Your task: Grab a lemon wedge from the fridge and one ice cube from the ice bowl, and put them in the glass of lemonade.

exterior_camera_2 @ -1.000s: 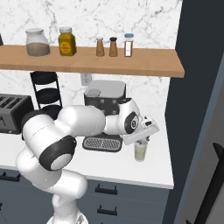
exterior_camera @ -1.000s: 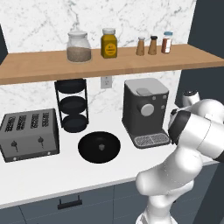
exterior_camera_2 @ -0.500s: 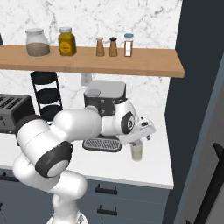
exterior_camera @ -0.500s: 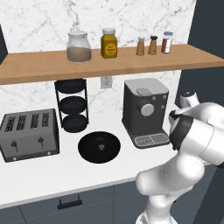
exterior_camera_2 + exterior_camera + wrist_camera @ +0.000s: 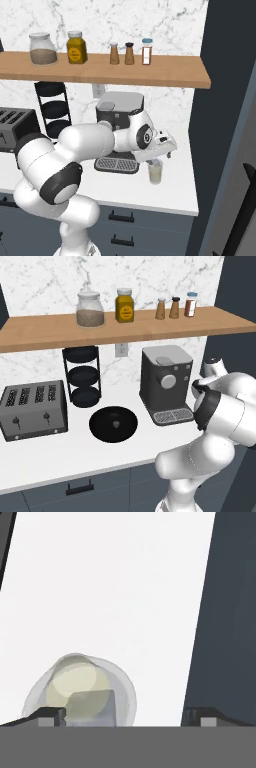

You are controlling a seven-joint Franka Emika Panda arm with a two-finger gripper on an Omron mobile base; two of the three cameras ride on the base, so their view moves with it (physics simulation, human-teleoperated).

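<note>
The glass of lemonade [image 5: 155, 172] stands on the white bench [image 5: 172, 192] directly under the pincer [image 5: 162, 152], at the fingertips, the left one touching it. In the hand view the glass of lemonade [image 5: 82, 692] sits low and left, its rim seen from above, with pale yellow liquid and a greyish block inside it. The pincer [image 5: 122, 716] is released: its two dark tips stand wide apart at the bottom, the glass beside the left tip, and nothing is held between them.

Just beyond the pincer toward the dark wall, the fridge [image 5: 230, 115] rises tall and dark grey, with a black bar handle low down; in the hand view the dark wall is the dark panel [image 5: 225, 622] to the right of the white bench.

Behind the pincer, on the arm's side, the coffee machine [image 5: 166, 381] stands on the bench with its drip tray just beside the glass. Farther off lie a black round plate [image 5: 113, 424], a black tiered rack [image 5: 83, 376] and a toaster [image 5: 32, 409]. Above the pincer a wooden shelf [image 5: 165, 75] carries two jars and three small shakers.
</note>
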